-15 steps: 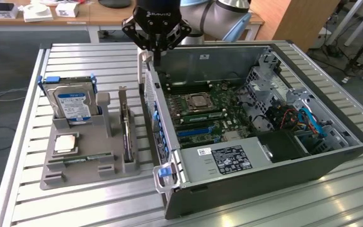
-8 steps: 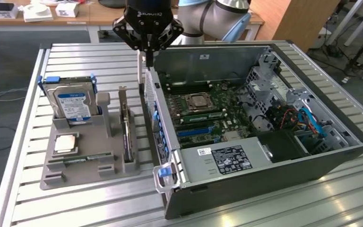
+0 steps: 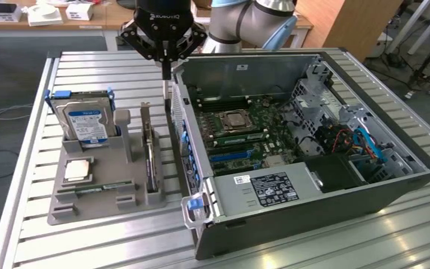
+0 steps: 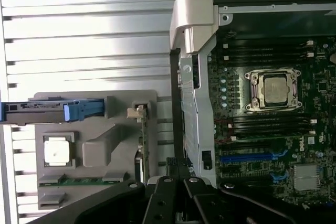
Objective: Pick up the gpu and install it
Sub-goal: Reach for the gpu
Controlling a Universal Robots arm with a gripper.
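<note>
**Slatted metal table carries a parts holder and an open computer case**

The table (image 3: 88, 241) (image 4: 84, 24) has a top of pale ribbed metal slats. Two things rest directly on it. A grey moulded holder (image 3: 64, 213) (image 4: 100, 148) lies flat on the slats, lower than the pincer (image 3: 166, 73) (image 4: 177, 165) and to the exterior view's left of it. A computer case (image 3: 312, 221) (image 4: 194, 19) lies on its side with its open face up, lower than the pincer and to the exterior view's right of it. Holder and case sit just beside each other, with a narrow strip of bare slats between them. The pincer hangs above the far end of that strip.
</note>
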